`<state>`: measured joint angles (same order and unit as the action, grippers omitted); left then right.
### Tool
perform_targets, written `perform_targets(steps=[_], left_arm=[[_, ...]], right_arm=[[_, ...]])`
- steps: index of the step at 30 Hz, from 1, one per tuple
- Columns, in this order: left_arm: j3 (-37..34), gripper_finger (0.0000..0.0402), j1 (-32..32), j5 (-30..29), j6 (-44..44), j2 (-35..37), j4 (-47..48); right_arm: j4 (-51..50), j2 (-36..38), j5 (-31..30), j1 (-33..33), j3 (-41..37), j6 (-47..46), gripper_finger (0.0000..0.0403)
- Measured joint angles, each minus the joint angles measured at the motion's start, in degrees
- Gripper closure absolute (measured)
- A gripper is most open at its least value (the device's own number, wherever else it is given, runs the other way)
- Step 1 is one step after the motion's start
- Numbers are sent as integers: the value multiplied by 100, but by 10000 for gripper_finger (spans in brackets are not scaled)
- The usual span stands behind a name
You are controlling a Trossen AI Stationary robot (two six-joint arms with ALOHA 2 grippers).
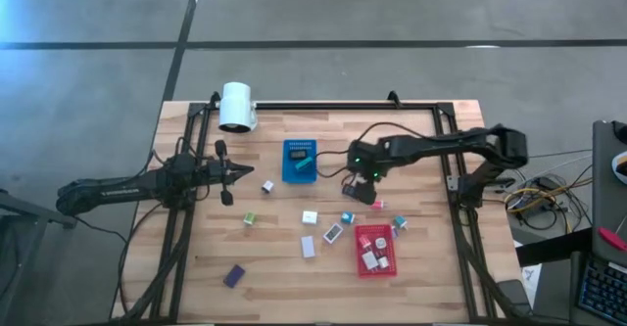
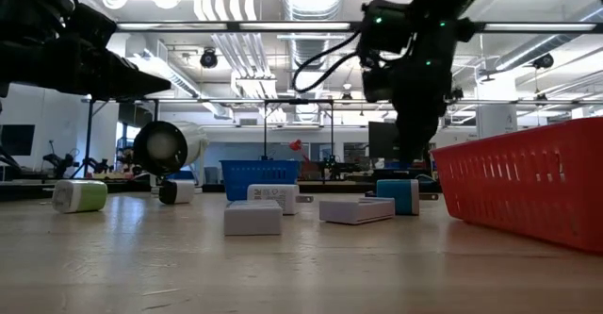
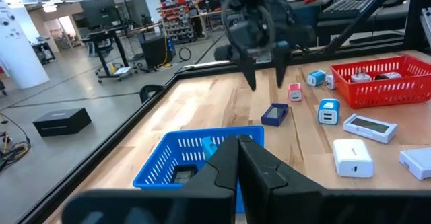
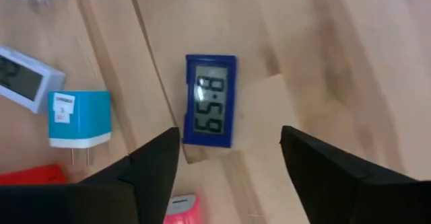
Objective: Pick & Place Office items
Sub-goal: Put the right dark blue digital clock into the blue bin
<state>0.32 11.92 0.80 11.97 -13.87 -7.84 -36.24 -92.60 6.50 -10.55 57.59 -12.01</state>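
Observation:
The office items lie scattered on the wooden table: a white block, a teal plug block, a white clock, a green piece and a purple one. A small dark blue clock lies flat on the wood, display up. My right gripper hangs open above it, pointing steeply down, one finger on each side and clear of it. A pink piece lies close by. My left gripper waits shut at the table's left, level, to the left of the blue tray.
The blue tray holds some items at the far middle. The red tray with several white pieces stands near the front right. A white cylinder lies at the far left. A black frame borders the table.

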Motion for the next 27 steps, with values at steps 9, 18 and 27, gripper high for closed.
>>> perform_targets(steps=[9,18,27], left_arm=[[0,388,0,0,-45,0,20],[0,388,0,-2,-37,-13,22],[0,388,0,-16,-23,-28,24]], right_arm=[[-463,-1039,-394,322,600,23,105],[-477,-1361,-524,318,582,266,99],[-388,-1333,-921,409,571,928,119]])
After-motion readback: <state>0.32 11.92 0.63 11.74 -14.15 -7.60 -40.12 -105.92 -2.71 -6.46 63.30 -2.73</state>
